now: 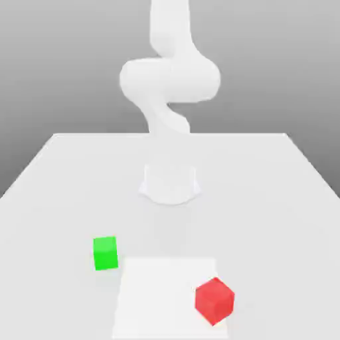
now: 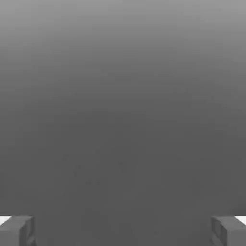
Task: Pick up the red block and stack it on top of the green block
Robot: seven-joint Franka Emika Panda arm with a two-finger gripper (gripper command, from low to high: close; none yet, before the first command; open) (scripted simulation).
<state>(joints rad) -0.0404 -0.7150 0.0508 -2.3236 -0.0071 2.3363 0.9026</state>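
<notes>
The red block (image 1: 214, 301) lies on the white table (image 1: 279, 199) near the front, toward the exterior view's right, turned corner-on. The green block (image 1: 105, 253) rests on the table further to the exterior view's left and a little further back. The two blocks are well apart. The white arm (image 1: 169, 86) rises from its base at the table's middle and bends upward out of the frame. In the hand view my gripper (image 2: 123, 230) is open, its grey fingertips (image 2: 19, 230) far apart, with nothing between them and only grey background ahead.
A lighter square patch (image 1: 166, 299) marks the table surface at the front, and the red block sits on its right part. The arm's round base (image 1: 170, 182) stands behind both blocks.
</notes>
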